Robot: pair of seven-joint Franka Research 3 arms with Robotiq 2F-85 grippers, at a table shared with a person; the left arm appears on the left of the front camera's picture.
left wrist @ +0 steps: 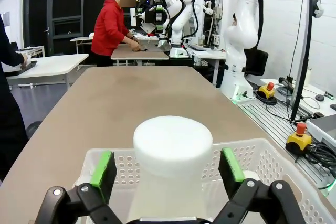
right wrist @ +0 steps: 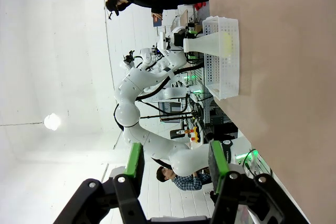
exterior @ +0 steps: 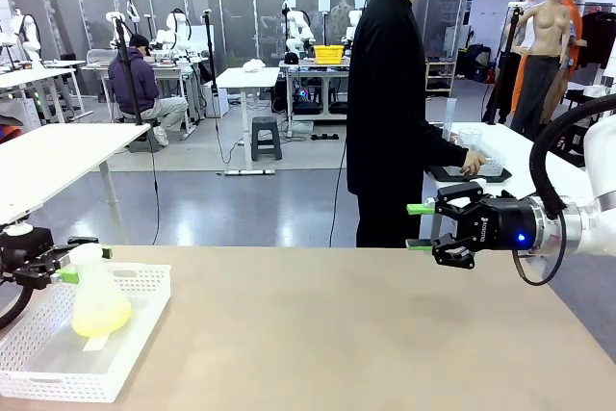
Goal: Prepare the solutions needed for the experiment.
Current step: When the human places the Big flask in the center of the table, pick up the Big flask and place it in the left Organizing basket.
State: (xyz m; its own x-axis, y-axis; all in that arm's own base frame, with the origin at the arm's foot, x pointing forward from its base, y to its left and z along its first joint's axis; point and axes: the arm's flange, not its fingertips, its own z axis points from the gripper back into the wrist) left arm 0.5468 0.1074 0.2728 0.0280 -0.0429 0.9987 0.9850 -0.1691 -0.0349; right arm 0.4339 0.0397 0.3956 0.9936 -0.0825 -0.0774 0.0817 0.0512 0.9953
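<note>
Pale yellow-green liquid (exterior: 96, 315), the solutions, pools in the bottom of one translucent white conical flask (exterior: 94, 294) that stands in one white perforated basket (exterior: 135, 348) at the robot's left end of the brown table (exterior: 366, 334). From the front, the left gripper (exterior: 65, 265) sits at the flask's neck, one green pad showing just beside it. The left wrist view looks down on the flask's round white top (left wrist: 172, 142), with the left gripper (left wrist: 169, 167) spread wide around it: two green pads (left wrist: 103, 169), one on each side of the neck, each with a gap between pad and flask, so nothing is pinched. The basket's rim (left wrist: 273, 153) runs behind the flask.

The right gripper (exterior: 420, 226) hangs above the far right part of the table, well apart from the basket, its two green-tipped fingers pointing toward picture left and parted with only air between them. In its own wrist view the right gripper (right wrist: 176, 163) shows the same gap, and farther off the basket (right wrist: 223, 72) and the flask (right wrist: 212, 43) with its yellow-green liquid (right wrist: 227, 40) appear turned sideways.

One person in black (exterior: 390, 103) stands beyond the table's far edge, one hand (exterior: 473, 163) on a dark tray (exterior: 452, 173) on a neighbouring white table.
</note>
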